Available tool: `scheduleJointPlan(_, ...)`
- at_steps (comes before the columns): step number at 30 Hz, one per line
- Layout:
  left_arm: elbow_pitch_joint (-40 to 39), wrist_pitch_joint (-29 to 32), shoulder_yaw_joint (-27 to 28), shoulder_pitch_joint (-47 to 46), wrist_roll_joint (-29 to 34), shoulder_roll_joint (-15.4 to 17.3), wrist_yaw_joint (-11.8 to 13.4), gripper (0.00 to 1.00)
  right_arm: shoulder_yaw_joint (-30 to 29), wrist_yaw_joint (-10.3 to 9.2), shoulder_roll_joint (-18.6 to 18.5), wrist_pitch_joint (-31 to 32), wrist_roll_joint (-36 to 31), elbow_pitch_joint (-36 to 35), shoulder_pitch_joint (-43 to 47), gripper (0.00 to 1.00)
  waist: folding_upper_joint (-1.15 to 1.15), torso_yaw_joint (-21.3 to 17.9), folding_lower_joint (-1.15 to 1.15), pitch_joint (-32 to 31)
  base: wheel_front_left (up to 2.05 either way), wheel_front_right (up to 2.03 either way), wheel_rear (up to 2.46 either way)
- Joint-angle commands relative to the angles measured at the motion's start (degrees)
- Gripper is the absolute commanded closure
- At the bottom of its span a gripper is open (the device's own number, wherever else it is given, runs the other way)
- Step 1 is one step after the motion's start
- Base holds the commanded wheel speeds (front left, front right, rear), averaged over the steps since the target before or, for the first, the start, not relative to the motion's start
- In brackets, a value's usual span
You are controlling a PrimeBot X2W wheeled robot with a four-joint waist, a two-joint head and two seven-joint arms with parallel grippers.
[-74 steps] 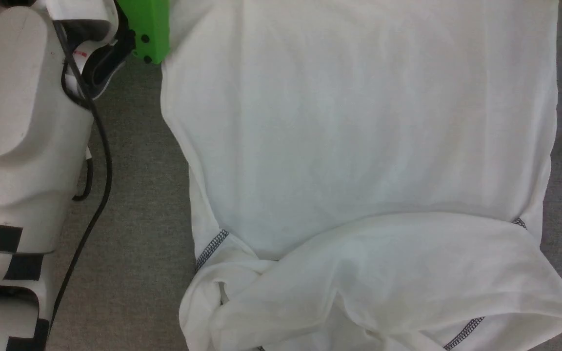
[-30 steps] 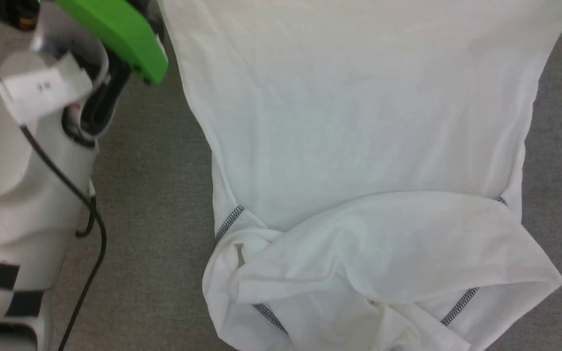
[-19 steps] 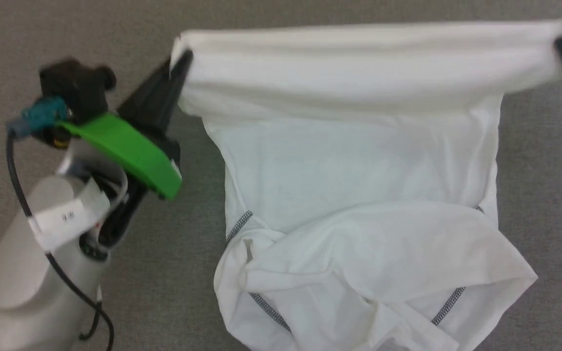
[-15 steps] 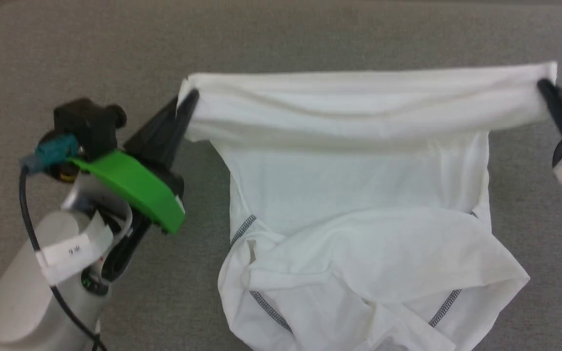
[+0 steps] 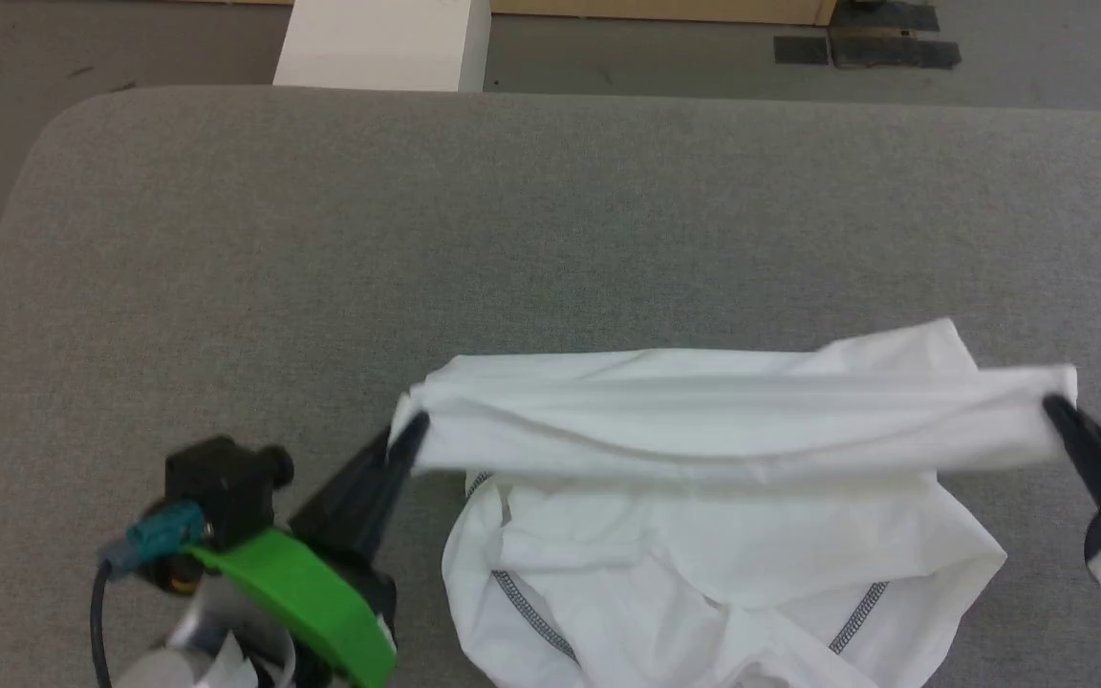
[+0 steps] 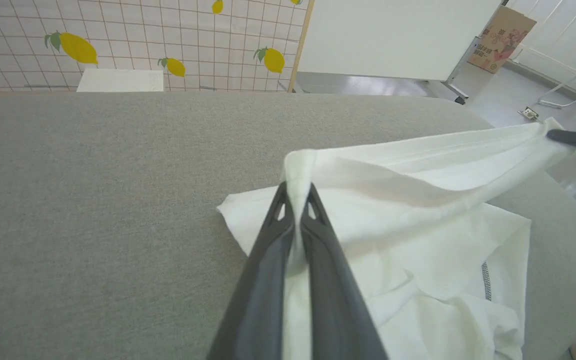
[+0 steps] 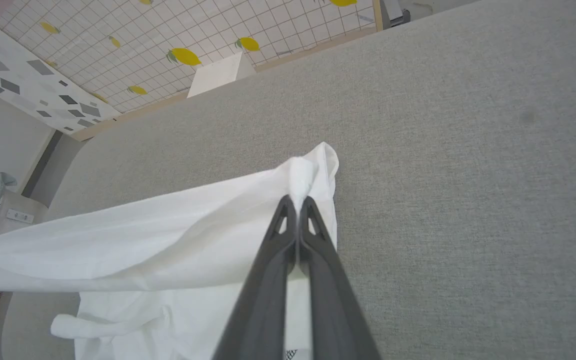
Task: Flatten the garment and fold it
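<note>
The garment (image 5: 723, 420), a white thin T-shirt with dark grey stitching, is stretched as a band between my two grippers over the grey table (image 5: 512, 239). Its lower part lies bunched on the table near the front edge (image 5: 703, 592). My left gripper (image 5: 414, 427) is shut on the band's left end, seen also in the left wrist view (image 6: 296, 192). My right gripper (image 5: 1052, 406) is shut on the right end, with cloth bulging past its tips in the right wrist view (image 7: 298, 197). A flap of garment (image 5: 904, 349) rests beyond the band at the right.
A rigid white box (image 5: 383, 43) stands on the floor beyond the table's far edge. A lemon-patterned tiled wall (image 6: 118, 35) and a white board (image 6: 393, 35) stand behind. The table's far half is bare grey cloth. A cardboard box (image 6: 500, 37) sits far right.
The head camera has tilted up, so the far table edge and floor show. Both grippers, still shut on the garment, have risen, and the stretched band hangs close over the bunched part.
</note>
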Motion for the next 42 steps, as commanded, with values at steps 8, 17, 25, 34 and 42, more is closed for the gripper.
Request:
scheduleJointPlan(8, -3.1, 0.4, -2.3, 10.6, -5.7, -0.4, 1.2, 1.0, -1.4, -0.08, 0.4, -1.7, 4.7, 1.3, 10.8, 1.0, 0.0, -0.3, 0.01, -1.3, 0.0, 0.0, 0.0)
scheduleJointPlan(17, 1.2, 4.9, -5.6, 14.4, -9.9, 0.1, 0.4, 1.0, 1.9, -0.08, 0.4, -2.7, 5.1, 5.5, 15.7, 1.0, 0.0, -0.2, 0.01, -1.7, 0.0, 0.0, 0.0)
scheduleJointPlan(25, 7.4, 7.4, -6.9, 13.3, -12.0, -0.7, -0.4, 1.0, 3.6, -0.08, 0.4, -2.9, 2.4, 10.1, 15.4, 1.0, 0.0, 0.2, 0.01, -1.7, 0.0, 0.0, 0.0)
scheduleJointPlan(34, 10.9, 5.2, -6.4, 10.9, -11.9, -2.5, -1.6, 0.0, 5.3, -0.08, 0.4, -4.0, 1.4, 11.3, 14.2, 0.0, 0.0, 0.1, 0.01, -2.6, 0.0, 0.0, 0.0)
scheduleJointPlan(42, 3.0, 3.1, -1.1, 14.1, -16.7, -2.4, 0.9, 0.0, 3.6, -0.08, 0.4, 1.6, 4.4, 2.9, 16.9, 0.0, 0.0, 0.0, 0.01, -4.1, 0.0, 0.0, 0.0)
